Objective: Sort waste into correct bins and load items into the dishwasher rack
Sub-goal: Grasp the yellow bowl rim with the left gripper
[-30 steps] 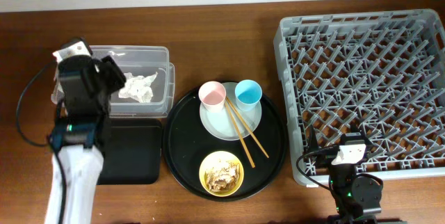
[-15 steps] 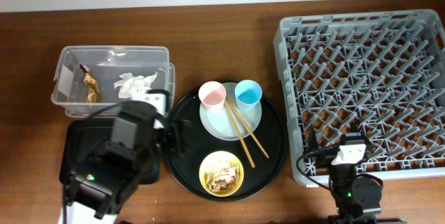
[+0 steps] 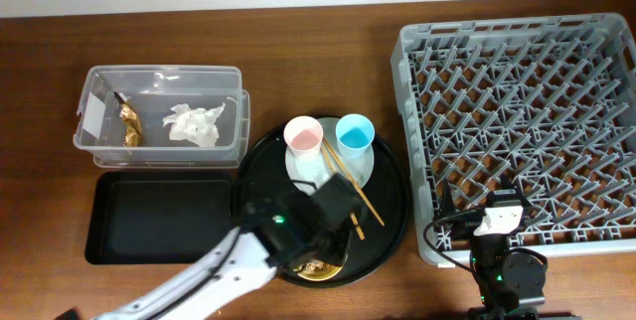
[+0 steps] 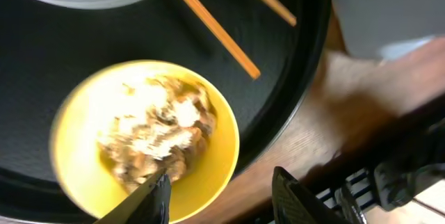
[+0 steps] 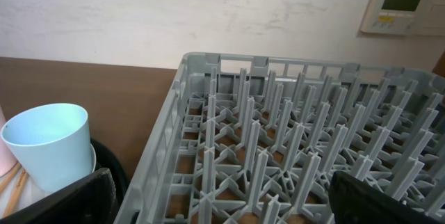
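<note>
My left gripper (image 3: 320, 239) hangs open over the yellow bowl (image 4: 222, 147), which holds beige food scraps (image 4: 153, 130). The bowl's near rim lies below its fingers (image 4: 156, 200). The arm hides most of the bowl in the overhead view. The pink cup (image 3: 303, 136), light-blue cup (image 3: 355, 133) and wooden chopsticks (image 3: 348, 186) rest on the pale plate (image 3: 333, 169). The white tissue (image 3: 194, 123) and gold-brown wrapper (image 3: 128, 123) lie in the clear box (image 3: 159, 77). The black rectangular tray (image 3: 164, 219) is bare. My right gripper (image 3: 502, 218) is open and empty at the grey rack's (image 3: 527, 121) front edge.
The large round black tray (image 3: 388, 211) carries the plate, cups, chopsticks and bowl. The rack's back left corner (image 5: 188, 113) is ahead of the right gripper, with the blue cup (image 5: 49, 140) to its left. Brown table (image 4: 327, 113) shows beside the round tray.
My left arm has swung from the clear box, across the black rectangular tray, to above the yellow bowl. The wrapper now shows in the clear box. The right arm has not moved.
</note>
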